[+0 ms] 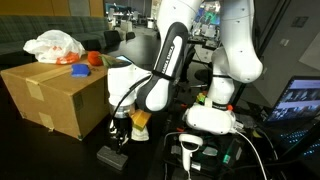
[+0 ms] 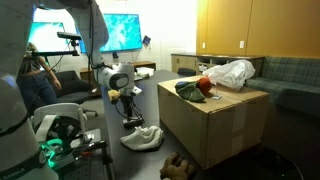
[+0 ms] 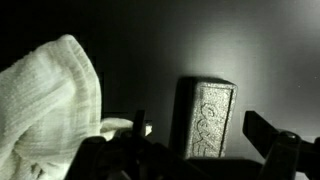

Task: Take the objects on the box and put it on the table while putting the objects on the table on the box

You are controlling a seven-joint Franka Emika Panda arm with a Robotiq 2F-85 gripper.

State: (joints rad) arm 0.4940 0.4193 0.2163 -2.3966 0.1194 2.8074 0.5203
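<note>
No legible text, number or brand in any view, except "FRANKA EMIKA" on the arm.
- Block (image 3: 206, 118), between the fingers of the gripper (image 1: 120, 133): raised relief on its lit face, not resolvable as letters.
- Box (image 1: 55, 92), beside the gripper: plain cardboard with tape strips, no print readable.
- Screen (image 2: 122, 30), behind and above the gripper: bright picture, detail too small to read.
- Laptop (image 1: 300, 100), well away from the gripper: coloured tiles on its display, nothing readable.

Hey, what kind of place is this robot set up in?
Most likely a research lab or an office lounge. A large wall screen glows at the back, a cushioned sofa sits below wooden panelling, and a lit laptop screen stands nearby.
</note>
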